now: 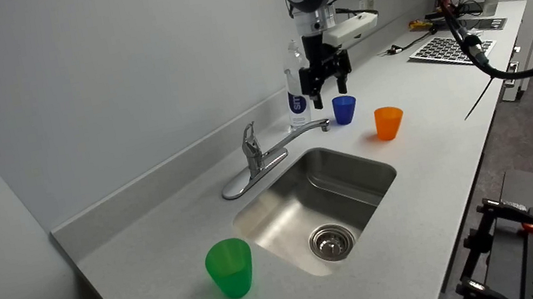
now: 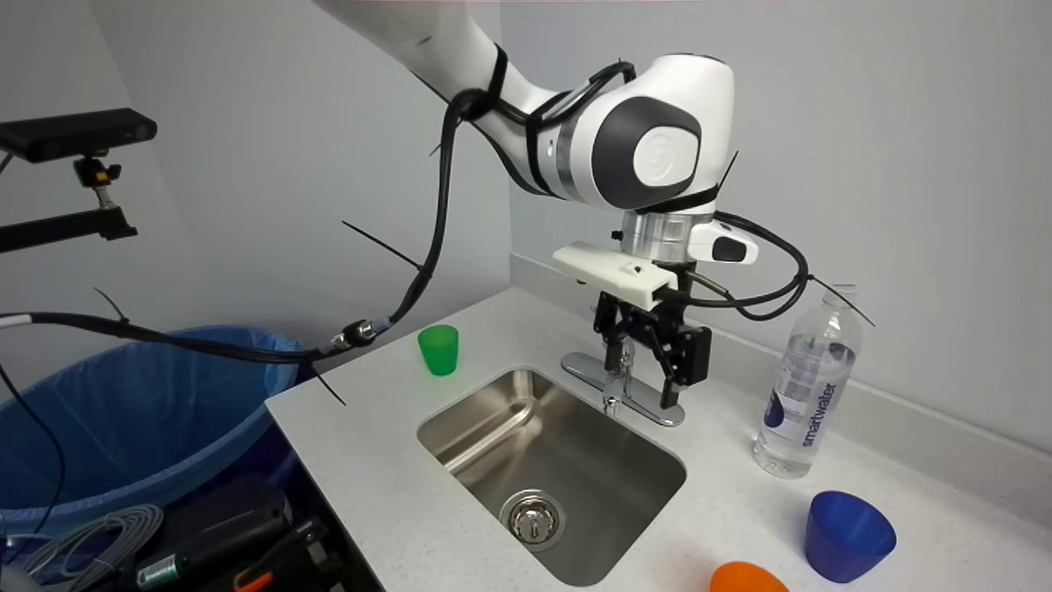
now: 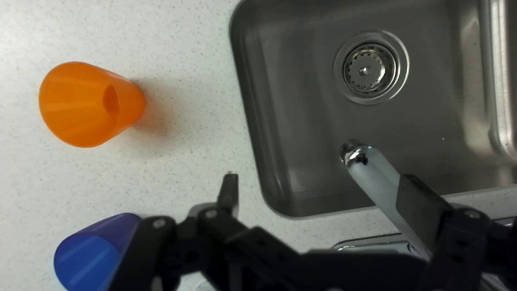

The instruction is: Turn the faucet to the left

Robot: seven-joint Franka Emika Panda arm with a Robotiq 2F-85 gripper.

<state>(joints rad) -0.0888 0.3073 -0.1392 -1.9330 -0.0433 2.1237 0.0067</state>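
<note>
The chrome faucet (image 1: 256,165) stands behind the sink on its flat base plate. In an exterior view its lever points up and its spout reaches along the sink's back edge toward the blue cup. My gripper (image 1: 330,94) is open and empty, pointing down above and beyond the spout tip. In an exterior view the gripper (image 2: 641,378) partly hides the faucet (image 2: 614,388). In the wrist view the spout (image 3: 373,171) runs under one finger, its tip between the open fingertips (image 3: 325,186). I cannot tell whether the finger touches it.
A steel sink (image 1: 385,167) is set in the counter. A clear water bottle (image 2: 809,395) stands near the wall, close to the gripper. A blue cup (image 1: 345,110) and an orange cup (image 1: 389,122) stand nearby. A green cup (image 1: 230,268) is at the far end.
</note>
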